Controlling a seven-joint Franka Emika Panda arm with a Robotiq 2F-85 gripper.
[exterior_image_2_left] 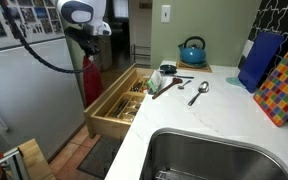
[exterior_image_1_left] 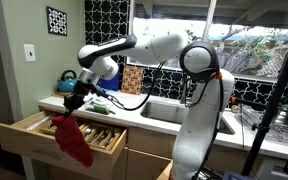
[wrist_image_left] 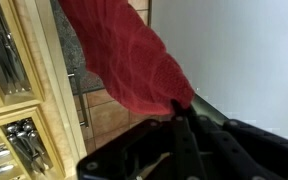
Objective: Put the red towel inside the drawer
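Note:
The red towel (exterior_image_1_left: 73, 140) hangs from my gripper (exterior_image_1_left: 74, 103), draping down in front of the open wooden drawer (exterior_image_1_left: 29, 138). In an exterior view the towel (exterior_image_2_left: 90, 80) dangles beside the drawer's outer side (exterior_image_2_left: 109, 115), past its edge. In the wrist view the towel (wrist_image_left: 124, 55) fills the upper middle, pinched at its lower corner between my black fingers (wrist_image_left: 179, 110), which are shut on it. The drawer's compartments with cutlery (wrist_image_left: 4, 60) show at the left.
The white countertop (exterior_image_2_left: 194, 125) holds a blue kettle (exterior_image_2_left: 192, 50), spoons (exterior_image_2_left: 199, 92) and a small cup (exterior_image_2_left: 167, 70). A sink (exterior_image_2_left: 214, 155) lies near the front. A colourful checked board (exterior_image_2_left: 284, 85) leans at the right. The drawer holds cutlery in dividers.

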